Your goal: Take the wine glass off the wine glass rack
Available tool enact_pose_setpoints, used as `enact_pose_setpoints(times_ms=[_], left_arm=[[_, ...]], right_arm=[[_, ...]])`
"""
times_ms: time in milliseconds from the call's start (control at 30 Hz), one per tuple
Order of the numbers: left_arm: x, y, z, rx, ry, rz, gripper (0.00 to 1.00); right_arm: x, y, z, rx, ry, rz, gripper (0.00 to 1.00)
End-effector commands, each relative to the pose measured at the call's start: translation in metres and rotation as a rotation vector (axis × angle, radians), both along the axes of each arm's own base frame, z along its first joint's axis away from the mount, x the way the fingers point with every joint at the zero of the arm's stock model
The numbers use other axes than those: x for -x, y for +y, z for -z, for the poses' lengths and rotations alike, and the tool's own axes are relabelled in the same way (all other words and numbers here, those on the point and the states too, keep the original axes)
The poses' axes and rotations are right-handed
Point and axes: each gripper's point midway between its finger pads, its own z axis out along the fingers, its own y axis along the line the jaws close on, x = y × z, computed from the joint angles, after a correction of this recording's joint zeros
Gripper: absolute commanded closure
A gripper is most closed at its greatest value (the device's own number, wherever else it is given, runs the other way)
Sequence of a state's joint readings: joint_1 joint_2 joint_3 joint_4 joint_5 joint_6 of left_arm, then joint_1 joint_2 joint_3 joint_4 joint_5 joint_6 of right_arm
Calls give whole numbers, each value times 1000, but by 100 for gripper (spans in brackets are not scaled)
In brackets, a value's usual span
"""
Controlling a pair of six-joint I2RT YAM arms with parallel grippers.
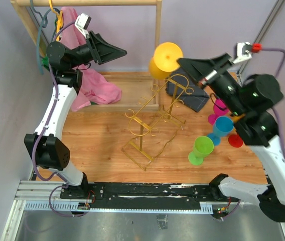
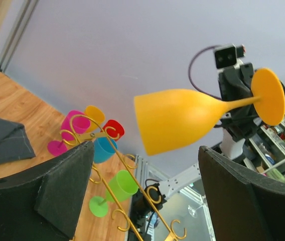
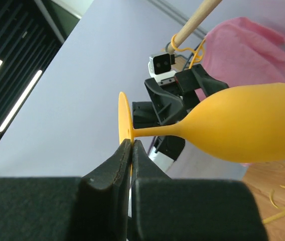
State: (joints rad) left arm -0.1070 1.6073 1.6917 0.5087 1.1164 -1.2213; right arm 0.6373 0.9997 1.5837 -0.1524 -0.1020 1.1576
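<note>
Top external view: the yellow wine glass [image 1: 166,59] is off the hooks and up in the air over the far part of the table [image 1: 92,135], lying on its side just past the upper end of the wine glass rack [image 1: 152,125]; the right pincer [image 1: 181,62] has it, and from the right wrist camera you can see the two fingers pressed together on the rim of the round foot, the stem running out level and the bowl pointing away towards the other arm; the left pincer [image 1: 117,50] is raised at about the same height on the opposite side, its fingers spread wide with nothing between them, the mouth of the bowl facing it; through the left wrist camera the glass hangs between those two dark pads but farther off, touching neither, and it sits clear above the curled gold hooks; the rack itself stands on its square wire base in the middle of the table, and I can see no glass hanging on it; to its right, on the wood, stand a green glass [image 1: 201,149] and a blue glass [image 1: 222,128] close together, with a pink glass [image 1: 218,109] behind them and a red glass [image 2: 113,128] beside the group; a dark cloth [image 1: 192,98] lies flat behind the rack; at the back left a pink cloth [image 1: 95,88] is draped off the wooden clothes rack [image 1: 157,30] and spills onto its base.
</note>
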Motion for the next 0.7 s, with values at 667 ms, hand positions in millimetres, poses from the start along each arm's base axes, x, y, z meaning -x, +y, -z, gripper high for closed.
enact_pose_setpoints(times_ms=[667], left_arm=[[93, 22, -26, 185, -497, 53, 1]], right_arm=[[2, 2, -63, -438, -324, -321, 99]])
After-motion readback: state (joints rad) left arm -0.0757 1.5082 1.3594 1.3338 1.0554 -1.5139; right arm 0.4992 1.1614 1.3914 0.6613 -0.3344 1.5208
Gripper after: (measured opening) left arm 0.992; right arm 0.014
